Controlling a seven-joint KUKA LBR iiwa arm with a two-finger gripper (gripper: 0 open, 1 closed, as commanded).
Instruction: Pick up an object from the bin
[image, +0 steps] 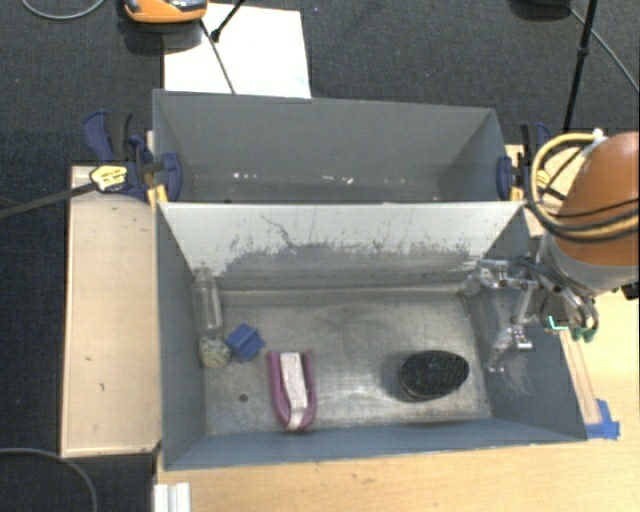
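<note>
Approach stage, I judge: the gripper (503, 315), jaws seemingly apart and empty, hangs by the bin's (330, 235) right wall, and next needs lowering over the nearby black round disc (432, 372) front-right.

We are looking at a robotics lab or test room, not a home or a shop. A robot arm (590, 230) under an orange cover (612, 185), with yellow cables (545, 175) looped at its wrist, reaches from the right into a grey metal bin (330, 150). Dark carpet (60, 70) lies around the rig, and we see black cables (45, 205) trailing across it. The bin's sloped back wall is scuffed and scratched. Inside we find a few small things unrelated to one another, among them a blue block (245, 342) and a black round disc (432, 373), lying loose on the bare metal floor.
</note>
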